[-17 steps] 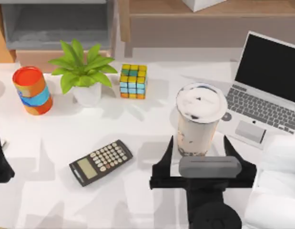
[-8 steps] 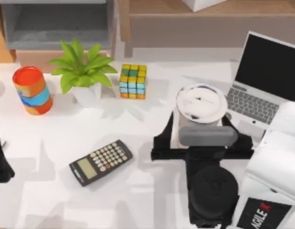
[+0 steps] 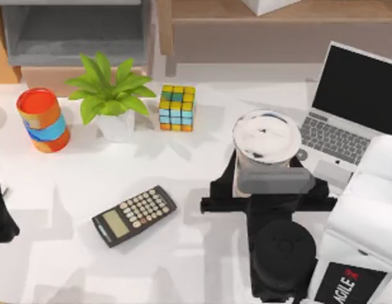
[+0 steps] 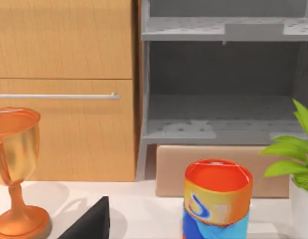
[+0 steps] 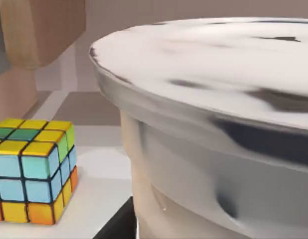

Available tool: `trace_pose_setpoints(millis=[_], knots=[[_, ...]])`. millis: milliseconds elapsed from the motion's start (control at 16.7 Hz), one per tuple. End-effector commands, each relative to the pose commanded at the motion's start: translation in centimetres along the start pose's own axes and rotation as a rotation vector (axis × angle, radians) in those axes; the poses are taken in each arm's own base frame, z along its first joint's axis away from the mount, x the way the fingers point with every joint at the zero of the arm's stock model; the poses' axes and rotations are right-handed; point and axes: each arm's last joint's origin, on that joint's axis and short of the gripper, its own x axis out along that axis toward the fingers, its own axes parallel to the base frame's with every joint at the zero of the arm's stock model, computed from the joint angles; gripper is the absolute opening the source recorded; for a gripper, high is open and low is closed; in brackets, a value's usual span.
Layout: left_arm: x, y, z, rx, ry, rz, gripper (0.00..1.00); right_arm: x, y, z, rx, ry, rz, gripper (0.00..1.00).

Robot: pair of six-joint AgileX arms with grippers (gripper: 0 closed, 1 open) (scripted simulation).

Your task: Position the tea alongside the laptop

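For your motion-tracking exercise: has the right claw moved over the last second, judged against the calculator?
Yes. The right claw has advanced toward the table's far edge, away from the calculator's level, until its fingers flank the tea beside the laptop.

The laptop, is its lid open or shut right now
Open. In the top view the laptop has its black screen raised behind the grey keyboard and trackpad, at the table's right, beside the tea.

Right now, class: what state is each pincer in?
Left pincer: parked at the table's left edge; state cannot be told.
Right pincer: around the milk tea cup; grip cannot be told.
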Motion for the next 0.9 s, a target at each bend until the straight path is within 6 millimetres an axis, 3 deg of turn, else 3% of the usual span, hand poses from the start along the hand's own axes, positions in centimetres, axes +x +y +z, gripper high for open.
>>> trace_pose_setpoints(millis=[360,900], knots=[[0.0,0.0,0.0,0.0,0.0,0.0,1.0,0.0,0.0,0.0,0.0,0.0,0.0,0.02],[0.0,0.0,0.0,0.0,0.0,0.0,1.0,-0.05,0.01,0.04,0.001,0.0,0.001,0.0]])
